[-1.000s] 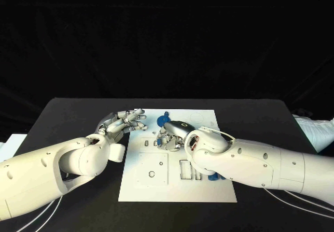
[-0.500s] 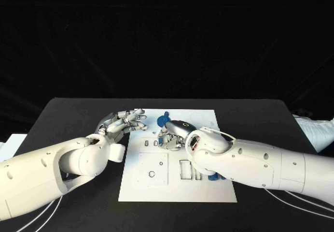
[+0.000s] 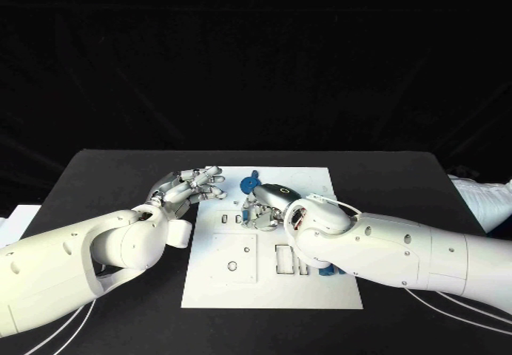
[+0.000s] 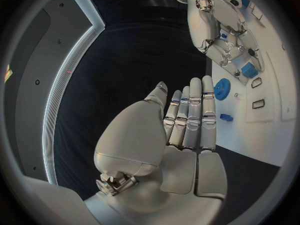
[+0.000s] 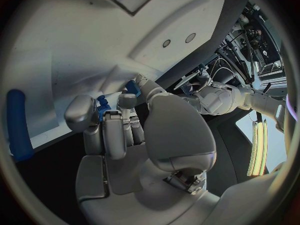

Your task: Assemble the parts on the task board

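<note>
you'll find your silver right hand point(image 3: 263, 205) curled down over the upper middle of the flat white rectangular task board point(image 3: 320, 288), its fingertips pinching a small blue plastic part point(image 5: 102, 108) against the plate. your silver left hand point(image 3: 188, 189) hovers at the board's upper left edge, fingers straight, side by side, holding nothing. a blue round gear-like part point(image 3: 250, 182) lies just beyond the right hand.

Black table point(image 3: 128, 177) under dark, featureless backdrop beyond far edge. White cables point(image 3: 64, 319) trail across near table corner. Pale panel point(image 3: 16, 222) just off table edge. Equipment rack point(image 5: 259, 45) with cables beside table.
</note>
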Available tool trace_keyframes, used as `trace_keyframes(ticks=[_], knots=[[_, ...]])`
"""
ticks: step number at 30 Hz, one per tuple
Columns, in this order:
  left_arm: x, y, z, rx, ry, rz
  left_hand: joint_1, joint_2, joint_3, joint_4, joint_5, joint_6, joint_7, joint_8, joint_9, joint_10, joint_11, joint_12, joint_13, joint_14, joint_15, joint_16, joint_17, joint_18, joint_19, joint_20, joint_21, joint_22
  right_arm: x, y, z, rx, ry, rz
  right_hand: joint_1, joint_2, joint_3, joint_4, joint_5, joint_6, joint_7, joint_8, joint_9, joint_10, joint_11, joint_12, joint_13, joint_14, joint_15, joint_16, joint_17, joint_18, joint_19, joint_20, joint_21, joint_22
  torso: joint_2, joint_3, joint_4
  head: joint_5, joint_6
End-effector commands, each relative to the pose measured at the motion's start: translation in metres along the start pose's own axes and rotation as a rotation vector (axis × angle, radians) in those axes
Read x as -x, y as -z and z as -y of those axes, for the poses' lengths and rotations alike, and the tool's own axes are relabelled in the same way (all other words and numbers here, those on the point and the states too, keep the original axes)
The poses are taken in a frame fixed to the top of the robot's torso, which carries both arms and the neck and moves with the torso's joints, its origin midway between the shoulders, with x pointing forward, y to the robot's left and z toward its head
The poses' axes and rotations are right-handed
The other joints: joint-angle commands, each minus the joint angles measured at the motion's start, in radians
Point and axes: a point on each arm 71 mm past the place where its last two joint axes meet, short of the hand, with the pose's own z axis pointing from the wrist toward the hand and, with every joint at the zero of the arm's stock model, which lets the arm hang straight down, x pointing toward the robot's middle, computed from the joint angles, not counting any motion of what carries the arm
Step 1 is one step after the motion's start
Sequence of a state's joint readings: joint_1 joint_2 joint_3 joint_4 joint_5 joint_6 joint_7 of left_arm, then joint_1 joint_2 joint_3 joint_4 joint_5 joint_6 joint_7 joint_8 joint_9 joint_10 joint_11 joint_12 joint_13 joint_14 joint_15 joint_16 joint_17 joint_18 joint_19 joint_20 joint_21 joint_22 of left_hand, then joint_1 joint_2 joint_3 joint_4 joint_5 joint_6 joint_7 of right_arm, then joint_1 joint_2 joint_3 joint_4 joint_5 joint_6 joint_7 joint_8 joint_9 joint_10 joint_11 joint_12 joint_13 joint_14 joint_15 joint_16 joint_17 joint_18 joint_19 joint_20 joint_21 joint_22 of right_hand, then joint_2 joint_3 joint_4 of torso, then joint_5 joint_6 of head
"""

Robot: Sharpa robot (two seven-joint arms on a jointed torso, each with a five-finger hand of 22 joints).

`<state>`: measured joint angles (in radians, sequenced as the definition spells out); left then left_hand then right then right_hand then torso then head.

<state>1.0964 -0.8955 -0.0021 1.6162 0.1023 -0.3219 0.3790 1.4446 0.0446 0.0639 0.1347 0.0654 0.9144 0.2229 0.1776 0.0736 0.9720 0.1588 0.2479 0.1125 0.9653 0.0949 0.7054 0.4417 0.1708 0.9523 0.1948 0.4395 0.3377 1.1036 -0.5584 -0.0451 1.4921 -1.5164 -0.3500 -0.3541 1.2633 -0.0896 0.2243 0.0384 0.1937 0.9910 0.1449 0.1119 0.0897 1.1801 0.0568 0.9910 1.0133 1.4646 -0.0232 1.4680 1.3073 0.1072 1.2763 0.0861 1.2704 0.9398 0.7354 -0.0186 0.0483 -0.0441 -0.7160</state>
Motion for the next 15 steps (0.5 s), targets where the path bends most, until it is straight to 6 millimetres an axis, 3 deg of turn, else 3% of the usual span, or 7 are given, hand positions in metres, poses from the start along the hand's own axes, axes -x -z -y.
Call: trace_keyframes(ticks=[1, 10, 13, 15], knots=[[-0.003, -0.001, 0.001, -0.006, 0.005, -0.025, -0.003, 0.009, 0.003, -0.005, 0.006, -0.006, 0.0, 0.004, -0.001, -0.004, 0.001, 0.006, -0.001, 0.002, 0.0, -0.002, -0.002, 0.004, -0.005, 0.001, -0.005, -0.001, -0.001, 0.001, 0.0, 0.002, -0.009, 0.013, -0.004, -0.017, -0.019, 0.004, 0.004, -0.018, 0.003, -0.006, -0.003, -0.012, 0.004, -0.006, -0.005, 0.061, 0.008, -0.008, 0.071, 0.012, -0.01, 0.003, -0.006, -0.004, 0.0, 0.0003, 0.0005, 0.0, 0.0], [-0.002, -0.001, 0.001, -0.005, 0.005, -0.024, -0.003, 0.007, 0.005, -0.007, 0.006, -0.007, -0.001, 0.004, -0.001, -0.005, 0.0, 0.006, -0.002, 0.013, -0.001, 0.0, -0.002, 0.006, 0.002, 0.001, -0.003, 0.001, 0.008, 0.006, -0.004, 0.057, -0.069, 0.157, -0.001, -0.025, -0.069, 0.018, -0.001, -0.064, 0.015, -0.023, -0.011, -0.055, 0.016, -0.033, -0.04, 0.052, 0.018, -0.022, 0.05, 0.017, -0.028, 0.012, -0.027, -0.038, 0.0, 0.0009, 0.0006, 0.0, 0.002], [-0.002, -0.001, 0.0, -0.004, 0.003, -0.02, -0.006, 0.006, 0.009, -0.01, 0.006, -0.007, -0.004, 0.006, -0.001, -0.004, -0.003, 0.007, -0.004, 0.047, -0.007, 0.019, 0.004, 0.01, 0.025, -0.002, 0.011, 0.009, 0.011, 0.009, -0.006, 0.085, -0.087, 0.188, 0.0, -0.025, -0.081, 0.022, -0.001, -0.071, 0.017, -0.024, -0.012, -0.058, 0.019, -0.031, -0.041, 0.051, 0.02, -0.024, 0.048, 0.018, -0.029, 0.014, -0.029, -0.04, 0.0, 0.0009, 0.0006, 0.001, 0.002], [0.0, -0.001, 0.0, 0.004, -0.014, -0.004, -0.009, 0.007, 0.014, -0.012, 0.006, 0.009, -0.017, 0.014, 0.002, 0.014, -0.017, 0.014, -0.003, 0.088, -0.019, 0.052, 0.017, 0.014, 0.053, -0.011, 0.031, 0.021, 0.013, 0.012, -0.009, 0.117, -0.104, 0.201, 0.0, -0.025, -0.084, 0.024, 0.0, -0.072, 0.018, -0.024, -0.013, -0.058, 0.019, -0.028, -0.04, 0.051, 0.021, -0.024, 0.048, 0.018, -0.029, 0.014, -0.029, -0.04, -0.001, 0.001, -0.0001, 0.002, 0.002]])
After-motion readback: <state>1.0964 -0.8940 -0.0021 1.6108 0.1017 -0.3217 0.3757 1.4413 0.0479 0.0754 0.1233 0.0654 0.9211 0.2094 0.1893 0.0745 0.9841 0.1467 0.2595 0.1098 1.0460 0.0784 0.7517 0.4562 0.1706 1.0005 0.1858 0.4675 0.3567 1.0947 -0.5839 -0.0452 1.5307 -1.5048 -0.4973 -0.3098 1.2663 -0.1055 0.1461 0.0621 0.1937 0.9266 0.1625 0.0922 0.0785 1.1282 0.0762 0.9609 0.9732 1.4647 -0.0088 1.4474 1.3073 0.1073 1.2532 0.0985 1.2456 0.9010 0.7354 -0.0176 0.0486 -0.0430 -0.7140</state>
